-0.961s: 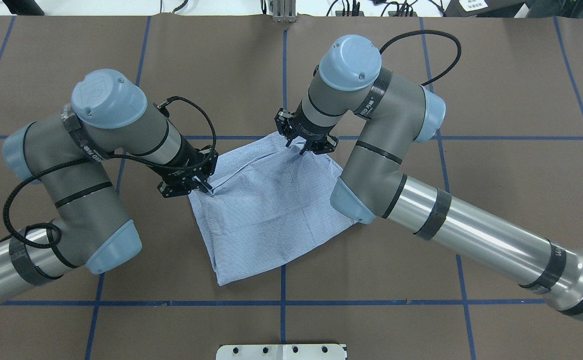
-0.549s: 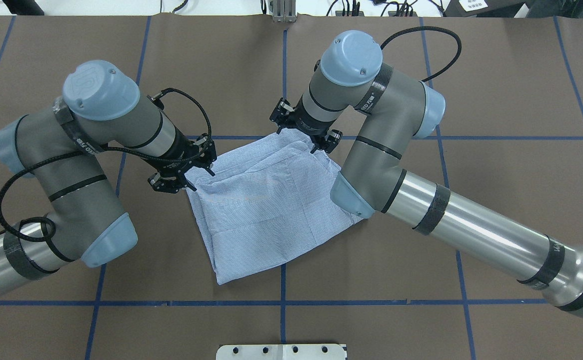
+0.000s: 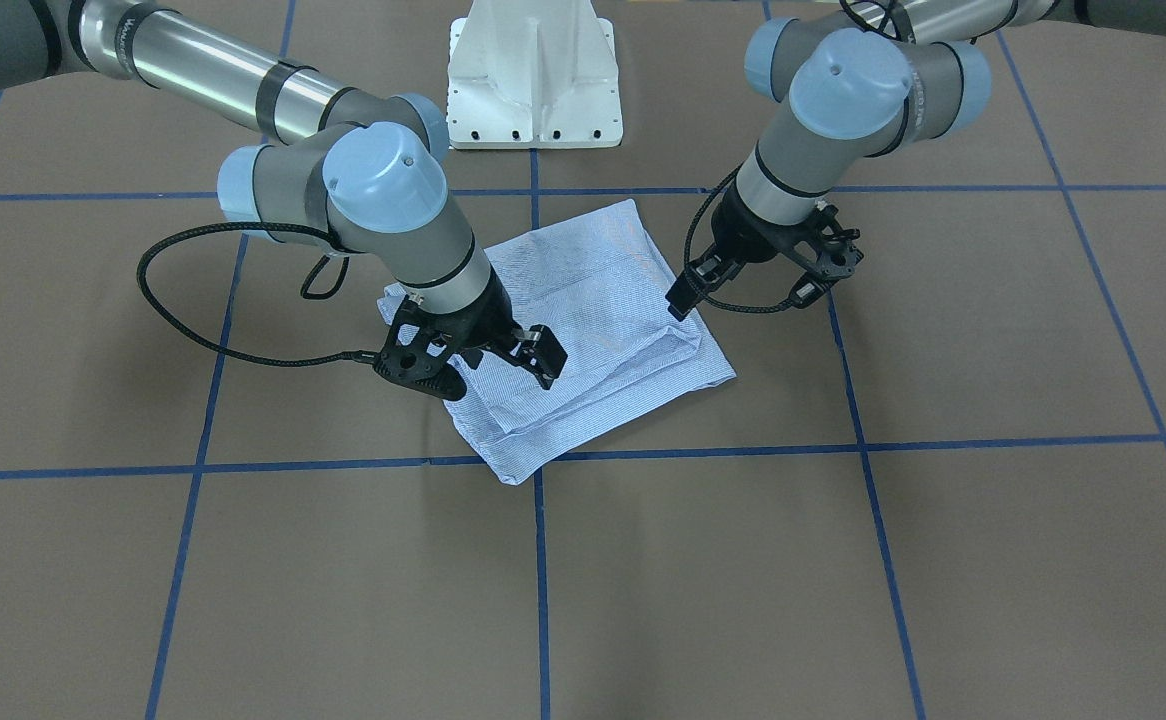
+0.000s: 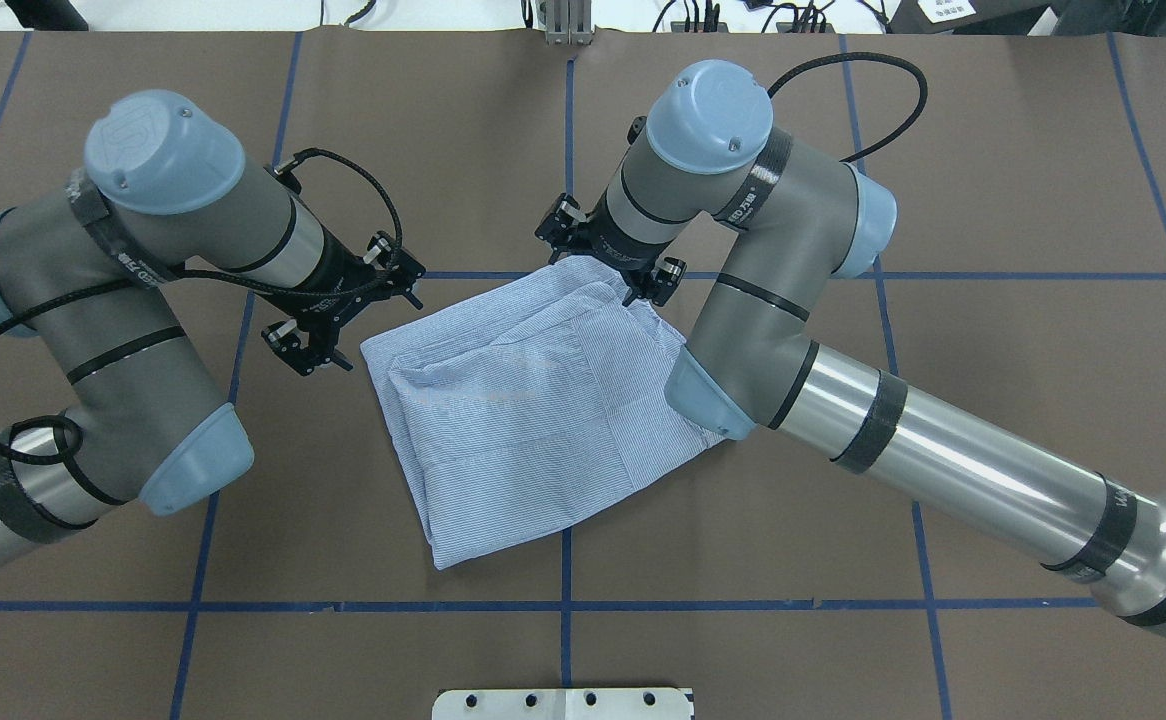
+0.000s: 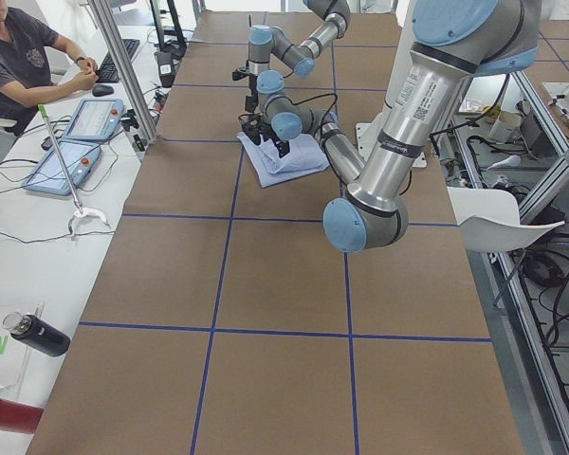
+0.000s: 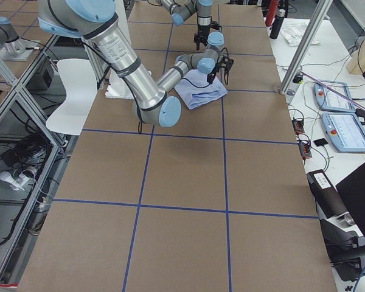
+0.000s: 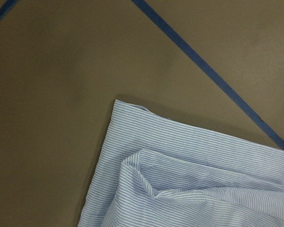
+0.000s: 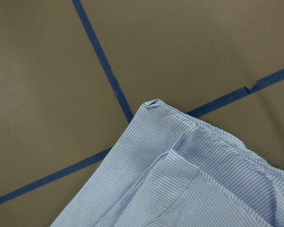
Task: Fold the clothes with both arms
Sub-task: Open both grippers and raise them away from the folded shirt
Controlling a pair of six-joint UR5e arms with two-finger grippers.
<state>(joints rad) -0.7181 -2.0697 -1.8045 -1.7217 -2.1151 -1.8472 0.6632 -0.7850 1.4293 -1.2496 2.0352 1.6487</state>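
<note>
Since the folded shirt point(image 4: 533, 420) is lying flat on the middle of the worktop point(image 4: 843, 520), nothing is being pinched. The left fingers point(image 3: 680, 300) are being held spread just beside 1 corner and the right fingers point(image 3: 548, 365) spread above another, probably so the fold is left undisturbed.

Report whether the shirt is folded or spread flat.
Folded. The shirt lies as a compact rectangle with stacked layers at its corners; no sleeves stick out.
</note>
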